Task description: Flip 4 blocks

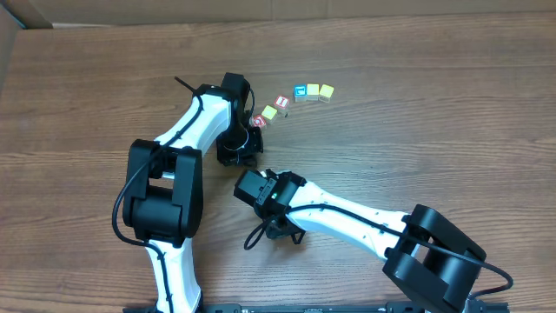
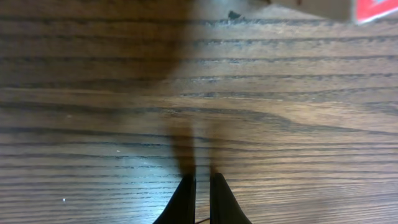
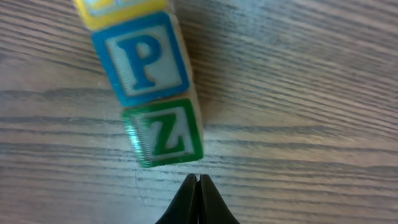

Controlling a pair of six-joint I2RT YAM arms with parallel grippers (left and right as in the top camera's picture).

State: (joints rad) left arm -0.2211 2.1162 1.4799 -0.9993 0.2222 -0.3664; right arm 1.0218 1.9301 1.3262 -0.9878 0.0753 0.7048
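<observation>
Left pincer (image 2: 200, 186): tips together, empty, low over bare worktop (image 2: 93, 93). Red block (image 2: 373, 9) at far right edge of its view.
Right pincer (image 3: 199, 193): tips together, empty, just near side of green Z block (image 3: 163, 134), not touching.
Blue P block (image 3: 142, 59) touches Z block's far side, with yellow block (image 3: 118, 11) beyond, all in line, letters up.
Progress: cannot tell which blocks already flipped. Judgement: no flip in hand now, neither pincer gripping anything.
</observation>
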